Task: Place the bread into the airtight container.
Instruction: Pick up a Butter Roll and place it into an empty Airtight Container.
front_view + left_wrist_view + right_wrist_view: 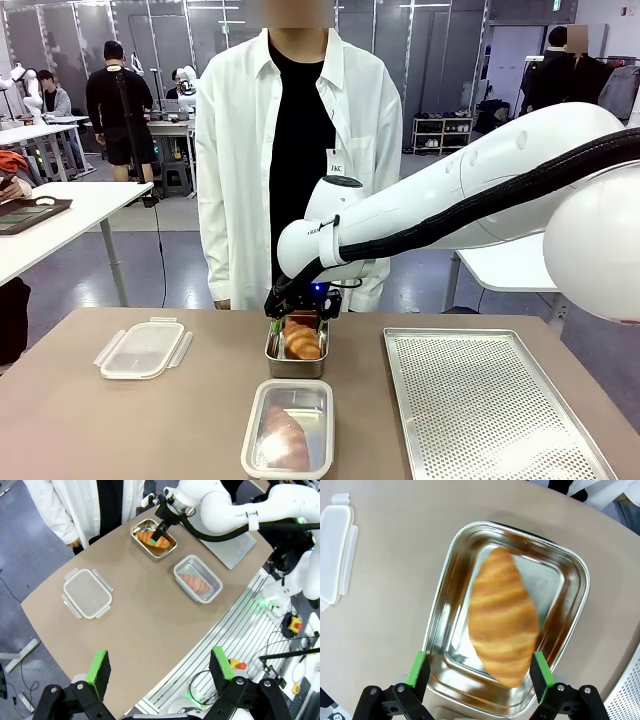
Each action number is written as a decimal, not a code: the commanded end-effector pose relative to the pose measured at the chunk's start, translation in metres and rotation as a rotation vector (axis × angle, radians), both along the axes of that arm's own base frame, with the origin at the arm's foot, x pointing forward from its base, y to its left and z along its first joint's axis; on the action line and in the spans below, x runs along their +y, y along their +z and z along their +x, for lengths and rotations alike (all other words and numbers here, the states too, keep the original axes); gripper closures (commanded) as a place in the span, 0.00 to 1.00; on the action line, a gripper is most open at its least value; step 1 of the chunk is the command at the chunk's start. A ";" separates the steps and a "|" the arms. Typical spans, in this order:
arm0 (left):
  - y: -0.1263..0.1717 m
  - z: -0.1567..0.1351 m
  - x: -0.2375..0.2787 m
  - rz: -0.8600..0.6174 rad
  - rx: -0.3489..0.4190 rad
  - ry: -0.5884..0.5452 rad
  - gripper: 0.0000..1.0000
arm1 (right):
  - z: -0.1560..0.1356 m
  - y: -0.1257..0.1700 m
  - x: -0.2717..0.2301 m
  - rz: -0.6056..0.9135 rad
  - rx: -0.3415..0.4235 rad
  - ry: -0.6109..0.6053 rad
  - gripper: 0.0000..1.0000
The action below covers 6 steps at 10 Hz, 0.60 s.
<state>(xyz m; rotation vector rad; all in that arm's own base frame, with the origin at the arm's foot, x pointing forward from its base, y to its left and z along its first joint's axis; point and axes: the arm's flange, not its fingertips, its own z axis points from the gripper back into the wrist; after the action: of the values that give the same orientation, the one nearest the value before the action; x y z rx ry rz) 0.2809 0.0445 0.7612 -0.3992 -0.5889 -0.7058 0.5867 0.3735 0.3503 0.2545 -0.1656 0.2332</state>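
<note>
Spread green pads [418, 668] of the right hand [480, 670] flank the croissant [503, 617], released in the steel tin [451, 562]. Light, flaky and easily crushed, it is best taken gently across its thick middle.

My right arm [500, 185] is made of smooth white rounded shells, swelling into a large white dome at the joint nearest my base. A ribbed black cable hose [470, 215] runs along its underside, strapped on by a white band printed with small dark lettering. The wrist ends in a white rounded cap with a dark top. Below it sits my black right gripper [296, 318], lit by a small blue light. Both grippers have black linkage arms with visible bolts, and each finger carries a bright green pad [541, 669]. My left gripper [160, 670] looks the same.
</note>
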 end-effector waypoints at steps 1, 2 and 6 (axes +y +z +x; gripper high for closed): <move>0.001 -0.001 0.000 -0.004 -0.008 -0.017 0.00 | -0.001 0.002 0.003 0.013 -0.006 0.002 0.00; 0.001 -0.001 0.000 -0.004 -0.008 -0.017 0.00 | -0.001 0.002 0.003 0.013 -0.006 0.002 0.00; 0.001 -0.001 0.000 -0.004 -0.008 -0.017 0.00 | -0.001 0.002 0.003 0.013 -0.006 0.002 0.00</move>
<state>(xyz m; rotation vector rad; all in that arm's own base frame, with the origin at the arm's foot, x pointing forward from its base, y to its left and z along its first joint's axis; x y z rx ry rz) 0.2809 0.0445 0.7612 -0.3992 -0.5889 -0.7057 0.5857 0.3769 0.3527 0.2595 -0.1686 0.2379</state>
